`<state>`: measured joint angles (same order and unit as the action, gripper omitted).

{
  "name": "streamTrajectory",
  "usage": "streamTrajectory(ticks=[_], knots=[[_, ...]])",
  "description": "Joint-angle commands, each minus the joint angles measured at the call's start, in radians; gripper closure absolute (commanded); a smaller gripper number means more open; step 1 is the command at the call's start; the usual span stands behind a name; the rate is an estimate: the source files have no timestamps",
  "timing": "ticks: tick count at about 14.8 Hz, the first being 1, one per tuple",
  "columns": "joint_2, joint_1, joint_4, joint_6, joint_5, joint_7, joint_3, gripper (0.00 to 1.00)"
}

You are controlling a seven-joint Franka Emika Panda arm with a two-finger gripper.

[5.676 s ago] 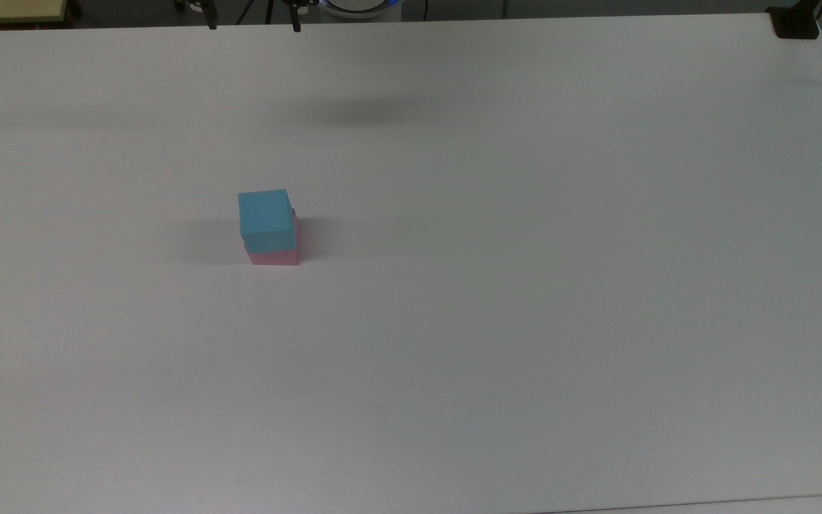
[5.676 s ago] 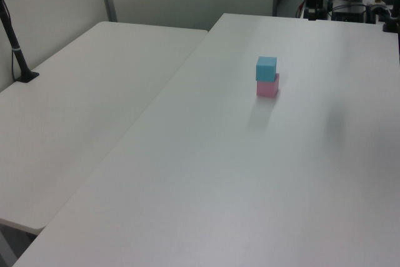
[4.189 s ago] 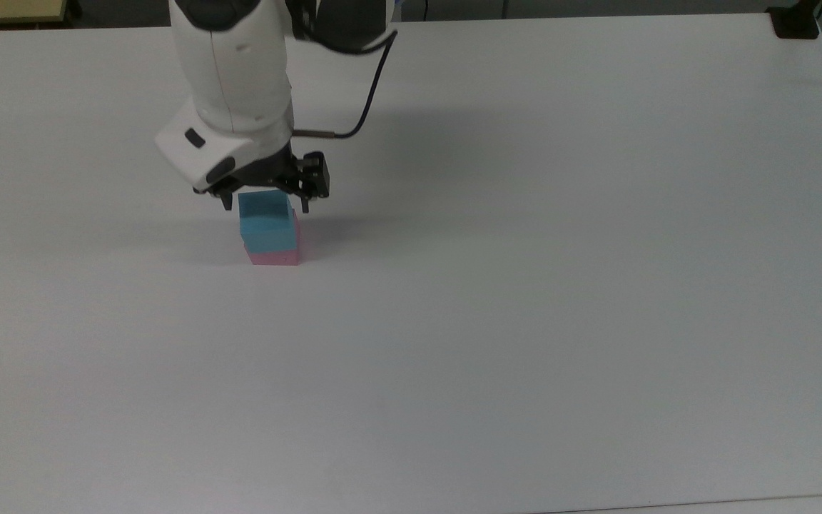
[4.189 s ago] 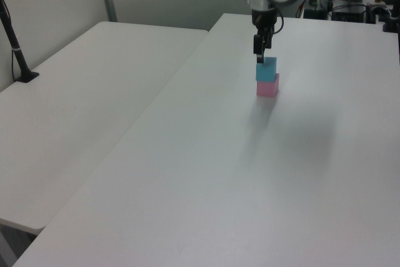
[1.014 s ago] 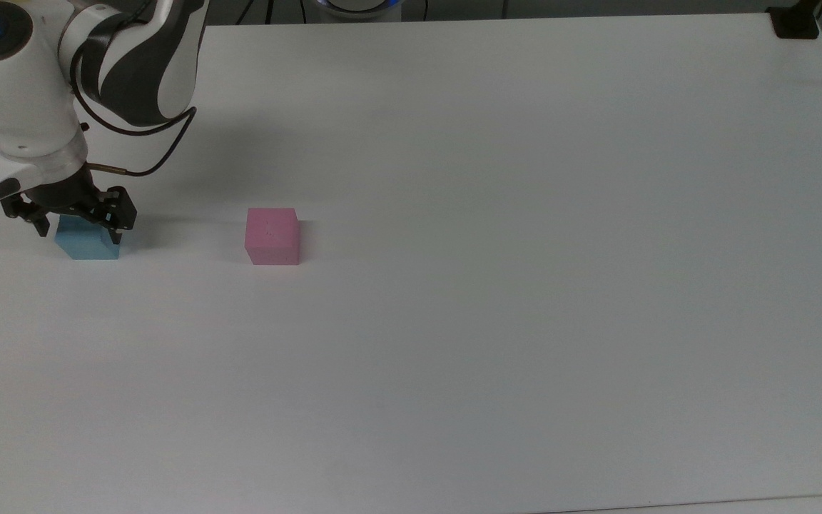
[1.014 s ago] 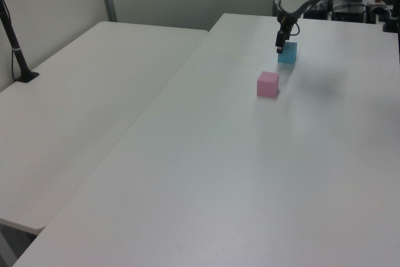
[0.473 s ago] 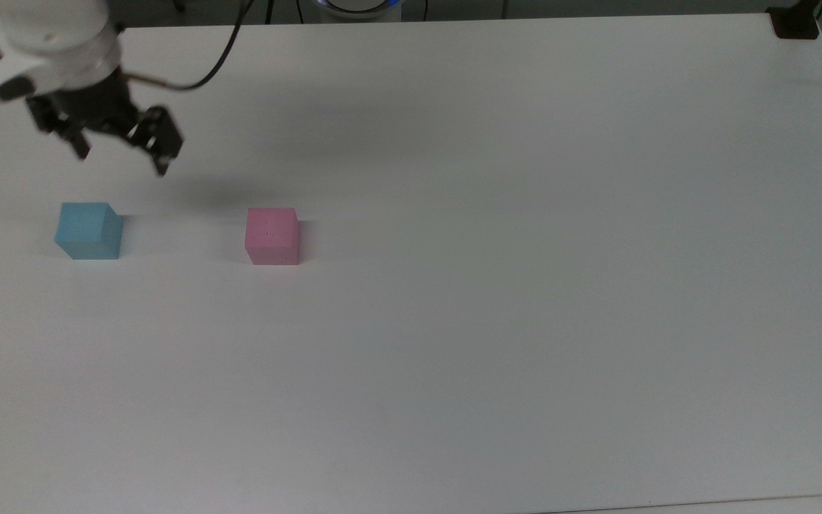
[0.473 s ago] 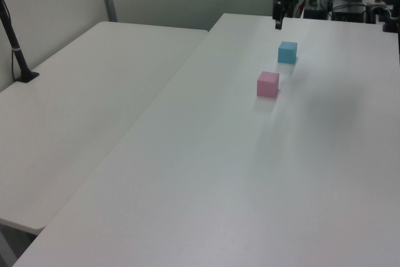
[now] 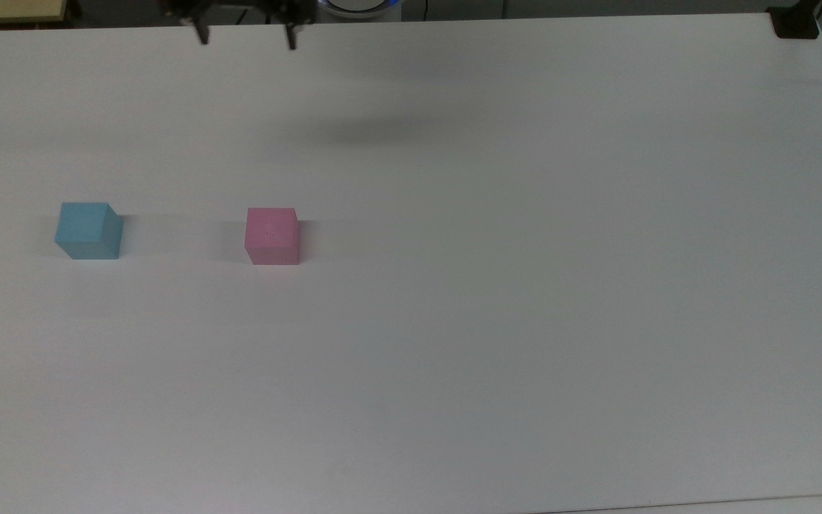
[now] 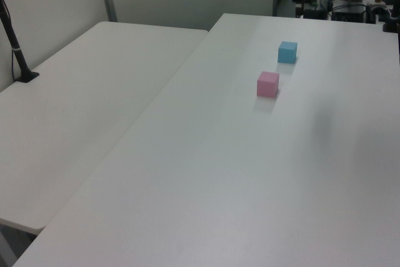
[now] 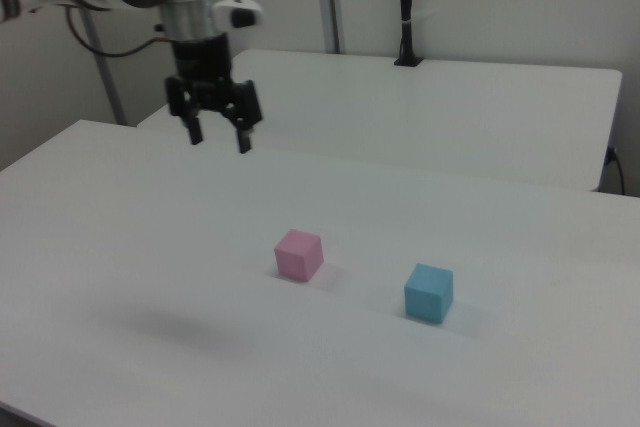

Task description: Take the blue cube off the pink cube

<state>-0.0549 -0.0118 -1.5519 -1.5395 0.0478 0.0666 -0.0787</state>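
The blue cube (image 9: pixel 88 230) now rests on the white table (image 9: pixel 525 285), well apart from the pink cube (image 9: pixel 272 235) and to the top view's left of it, no longer stacked as it was at the start. The gripper (image 11: pixel 217 136), which half a second ago hung just above the blue cube, has risen high over the table's far side, jaws spread apart and empty.

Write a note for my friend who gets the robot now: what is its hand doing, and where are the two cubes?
Hand: open, empty, raised high above the table, away from both cubes.
Blue cube: on the table by itself, toward the top view's left.
Pink cube: on the table, apart from the blue one, nothing on top.
Done: blue cube is off the pink cube.
Left: nothing that shows.
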Motion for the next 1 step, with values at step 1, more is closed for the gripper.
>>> streamTrajectory(ticks=[1], knots=[[0.026, -0.040, -0.047, 0.006, 0.018, -0.042, -0.004, 0.00]])
